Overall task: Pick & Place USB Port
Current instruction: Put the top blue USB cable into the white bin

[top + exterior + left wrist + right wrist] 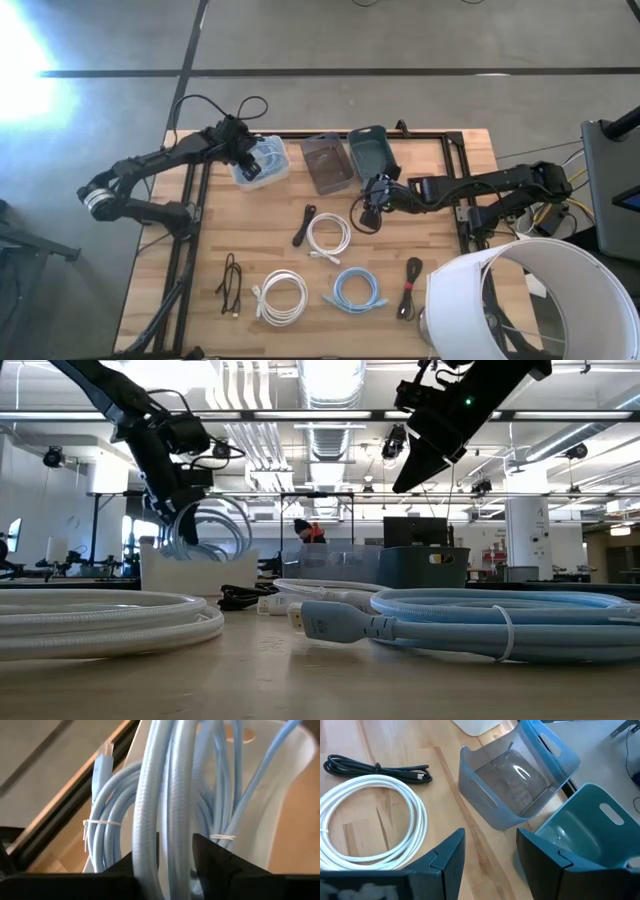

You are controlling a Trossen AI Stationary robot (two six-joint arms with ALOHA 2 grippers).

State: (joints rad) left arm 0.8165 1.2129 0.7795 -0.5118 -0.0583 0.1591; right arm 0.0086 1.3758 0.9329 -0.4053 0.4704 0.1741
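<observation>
My left gripper [250,155] is over the white bin [268,170] at the table's far left, shut on a coiled light blue cable [165,795]. In the low view the coil [205,530] hangs below the gripper into the bin [190,572]. My right gripper [368,212] hovers open and empty in front of the grey clear bin [512,785] and the teal bin [585,830]. Its fingers [420,465] stand well above the table. A white cable coil [370,820] and a black cable [375,768] lie just left of it. My left gripper pinches several strands of the light blue coil [172,827] between its two fingers [210,855], at the coil's upper part. The fingers come from above and slant down. The coil hangs below them, its lower part inside the white bin.
On the table's near half lie a white coil [282,297], a light blue coil [357,290], a thin black cable [232,283] and another black cable [410,285]. A large white round shade [525,300] covers the near right corner. Bare wood shows at far right.
</observation>
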